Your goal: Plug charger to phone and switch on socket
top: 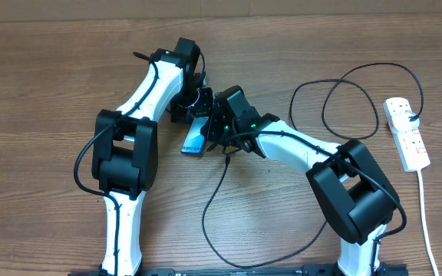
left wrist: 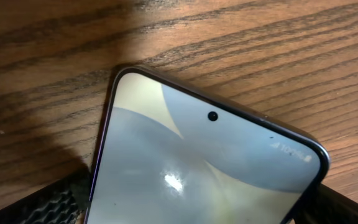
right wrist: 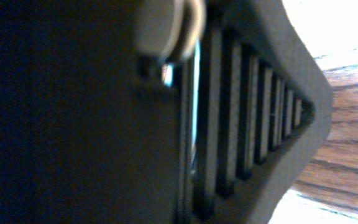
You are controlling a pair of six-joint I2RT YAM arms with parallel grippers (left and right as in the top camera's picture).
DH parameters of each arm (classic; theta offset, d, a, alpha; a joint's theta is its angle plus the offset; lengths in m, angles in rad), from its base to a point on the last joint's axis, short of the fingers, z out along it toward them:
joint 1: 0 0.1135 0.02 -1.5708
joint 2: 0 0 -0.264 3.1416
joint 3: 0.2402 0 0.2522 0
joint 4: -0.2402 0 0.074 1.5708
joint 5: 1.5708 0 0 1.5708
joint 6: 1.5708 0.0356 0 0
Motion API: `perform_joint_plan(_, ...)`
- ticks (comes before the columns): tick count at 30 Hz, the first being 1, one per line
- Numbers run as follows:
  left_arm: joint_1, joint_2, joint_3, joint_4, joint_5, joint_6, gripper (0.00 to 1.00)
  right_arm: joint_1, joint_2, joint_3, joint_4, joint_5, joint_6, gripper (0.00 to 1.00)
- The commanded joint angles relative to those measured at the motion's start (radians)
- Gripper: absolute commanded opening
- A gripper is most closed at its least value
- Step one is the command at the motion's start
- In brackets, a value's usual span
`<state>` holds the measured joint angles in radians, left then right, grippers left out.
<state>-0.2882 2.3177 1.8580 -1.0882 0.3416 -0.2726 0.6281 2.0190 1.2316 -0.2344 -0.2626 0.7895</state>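
Left side: my left gripper (top: pixel 196 115) is at the far middle of the wooden table (top: pixel 52 77), jaws spread wide. In the left wrist view the fingers (left wrist: pixel 48 205) stand either side of the phone (left wrist: pixel 204 174), whose top end, with its camera hole, lies between them. I cannot tell whether the pads press on its edges. From overhead the phone lies flat on the wood, screen up and lit blue, its near end pointing toward the near edge of the table.

Centre: my right gripper sits just beside the phone's near end. In the right wrist view the ribbed pads (right wrist: pixel 247 106) are drawn nearly together, with only a thin slit between them. That view is dark and blurred, so what they pinch, if anything, cannot be made out. The charger (top: pixel 205 215) runs up to these jaws from below; its tip is hidden beneath them.

Right side: the cable loops along the near edge, passes behind my right arm, circles on the far right and ends at a black plug (top: pixel 413 116) seated in the socket (top: pixel 407 134). The strip lies well apart from the phone. Its white cord (top: pixel 428 222) trails toward the near edge.
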Motion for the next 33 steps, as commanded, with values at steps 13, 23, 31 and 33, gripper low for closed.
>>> perform_joint_plan(13,-0.048,0.031,-0.03,-0.038,0.356,0.125,1.0,-0.063,0.08,-0.052,-0.069,-0.167,-0.042,0.04)
perform_joint_plan(23,0.048,0.031,-0.03,-0.035,0.85,0.29,0.93,-0.158,0.072,-0.052,-0.01,-0.454,-0.157,0.04)
perform_joint_plan(31,0.066,0.031,-0.03,-0.042,0.966,0.365,0.85,-0.242,0.072,-0.052,0.165,-0.804,-0.222,0.04)
perform_joint_plan(33,0.066,0.031,-0.03,-0.041,1.018,0.39,0.82,-0.259,0.072,-0.052,0.205,-0.873,-0.222,0.04)
